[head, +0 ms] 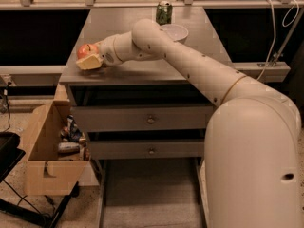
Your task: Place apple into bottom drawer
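Apple (84, 49) sat clamped in the closed gripper (88, 57) at the counter's (156, 71) near left corner, probably gripped there for carrying down to the bottom drawer (147, 194), which lay pulled open below the two knobbed drawers (142, 119).

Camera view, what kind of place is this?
Probably a lab or office test area: a grey drawer cabinet, a cardboard box of packets on the floor, loose cables. The gripper holds the apple over the cabinet top's front corner.
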### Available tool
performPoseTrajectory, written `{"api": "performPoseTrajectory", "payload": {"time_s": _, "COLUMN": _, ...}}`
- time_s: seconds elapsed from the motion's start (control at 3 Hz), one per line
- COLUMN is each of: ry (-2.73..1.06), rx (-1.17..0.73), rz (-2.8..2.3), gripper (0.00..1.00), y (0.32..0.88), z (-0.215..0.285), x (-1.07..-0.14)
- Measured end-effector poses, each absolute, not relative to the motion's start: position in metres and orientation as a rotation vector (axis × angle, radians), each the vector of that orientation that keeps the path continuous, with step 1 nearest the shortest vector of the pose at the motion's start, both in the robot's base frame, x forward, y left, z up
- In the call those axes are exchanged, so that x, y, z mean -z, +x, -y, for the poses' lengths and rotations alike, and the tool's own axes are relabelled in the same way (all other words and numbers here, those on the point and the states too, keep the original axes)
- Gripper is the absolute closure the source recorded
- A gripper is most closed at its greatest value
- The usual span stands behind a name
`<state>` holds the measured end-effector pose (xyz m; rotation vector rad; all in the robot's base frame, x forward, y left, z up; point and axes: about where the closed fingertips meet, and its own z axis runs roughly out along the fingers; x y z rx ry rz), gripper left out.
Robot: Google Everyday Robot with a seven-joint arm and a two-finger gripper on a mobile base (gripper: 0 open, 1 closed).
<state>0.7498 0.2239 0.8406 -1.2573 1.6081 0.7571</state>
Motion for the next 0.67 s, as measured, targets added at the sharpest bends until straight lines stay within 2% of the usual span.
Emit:
{"api": "performPoseTrajectory", "payload": {"time_s": 0.33, "ry": -1.257, "rx": -0.757, "rz": -1.608, "gripper": 1.0, "y": 0.7498, "z": -0.2239, "x": -0.8408}}
{"api": "performPoseTrajectory", "payload": {"time_s": 0.67, "ry": -1.257, "rx": -0.757, "rz": -1.608, "gripper": 1.0, "y": 0.7498, "z": -0.2239, "x": -0.8419}}
